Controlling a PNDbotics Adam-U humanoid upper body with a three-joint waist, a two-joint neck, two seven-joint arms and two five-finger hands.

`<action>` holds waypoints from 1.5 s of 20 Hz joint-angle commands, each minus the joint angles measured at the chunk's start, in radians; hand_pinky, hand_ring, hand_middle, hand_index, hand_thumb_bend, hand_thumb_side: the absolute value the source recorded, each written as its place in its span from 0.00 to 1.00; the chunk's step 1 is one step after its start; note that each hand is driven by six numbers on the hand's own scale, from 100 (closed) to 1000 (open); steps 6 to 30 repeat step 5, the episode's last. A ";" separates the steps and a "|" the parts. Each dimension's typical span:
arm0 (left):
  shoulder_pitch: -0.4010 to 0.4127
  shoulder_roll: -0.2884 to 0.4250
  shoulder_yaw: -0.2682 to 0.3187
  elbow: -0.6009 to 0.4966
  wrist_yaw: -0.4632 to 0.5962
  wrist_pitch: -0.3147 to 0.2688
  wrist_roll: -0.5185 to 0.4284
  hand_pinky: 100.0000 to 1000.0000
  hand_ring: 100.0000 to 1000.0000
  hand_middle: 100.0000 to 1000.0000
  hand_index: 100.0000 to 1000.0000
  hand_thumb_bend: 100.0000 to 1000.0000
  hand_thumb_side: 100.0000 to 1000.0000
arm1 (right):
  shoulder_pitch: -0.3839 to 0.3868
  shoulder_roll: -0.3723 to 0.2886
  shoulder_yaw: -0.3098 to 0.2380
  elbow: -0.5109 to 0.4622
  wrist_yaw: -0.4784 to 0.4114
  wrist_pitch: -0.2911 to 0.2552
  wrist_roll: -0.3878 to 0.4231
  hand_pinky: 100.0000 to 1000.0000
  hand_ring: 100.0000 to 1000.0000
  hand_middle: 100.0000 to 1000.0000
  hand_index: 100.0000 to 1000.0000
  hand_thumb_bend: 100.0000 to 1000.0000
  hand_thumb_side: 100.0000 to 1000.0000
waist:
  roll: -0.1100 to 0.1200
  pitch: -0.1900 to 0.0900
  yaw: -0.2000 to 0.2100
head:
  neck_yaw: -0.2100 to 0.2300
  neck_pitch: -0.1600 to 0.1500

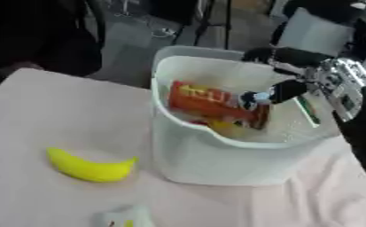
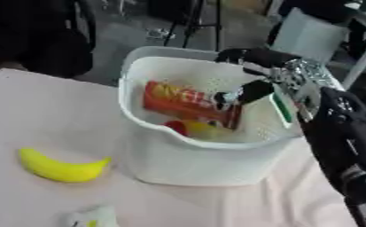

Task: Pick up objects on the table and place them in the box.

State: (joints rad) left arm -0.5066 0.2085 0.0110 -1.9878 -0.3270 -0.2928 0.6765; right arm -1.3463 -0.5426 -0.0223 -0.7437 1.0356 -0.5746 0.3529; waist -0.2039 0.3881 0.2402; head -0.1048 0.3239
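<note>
One banana on table — one red packet in box — right hand above, fingers relaxed.

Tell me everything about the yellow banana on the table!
The banana is bright yellow, smooth and curved like a smile, with both tips turned up. It looks whole and unpeeled; whether it is real or a toy cannot be told. It lies flat on the pale pink tablecloth, to the left of the white box and apart from it. Nothing else touches it, and no hand is near it.
</note>
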 commanded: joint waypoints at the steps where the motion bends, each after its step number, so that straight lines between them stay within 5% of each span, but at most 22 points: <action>1: 0.000 0.014 0.009 -0.012 -0.007 0.000 0.004 0.76 0.81 0.87 0.94 0.00 1.00 | -0.021 -0.035 -0.022 -0.040 -0.027 -0.011 -0.035 0.98 0.99 0.90 0.98 0.26 0.70 | 0.023 -0.037 -0.013 | 0.025 0.005; 5: 0.011 0.011 0.024 -0.012 -0.021 0.006 0.016 0.76 0.81 0.87 0.94 0.00 1.00 | -0.032 -0.064 -0.048 -0.119 -0.080 -0.057 -0.087 0.95 0.95 0.87 0.92 0.22 0.77 | 0.051 -0.055 -0.054 | 0.113 0.038; 30: 0.011 0.011 0.024 -0.012 -0.021 0.006 0.016 0.76 0.81 0.87 0.94 0.00 1.00 | -0.032 -0.064 -0.048 -0.119 -0.080 -0.057 -0.087 0.95 0.95 0.87 0.92 0.22 0.77 | 0.051 -0.055 -0.054 | 0.113 0.038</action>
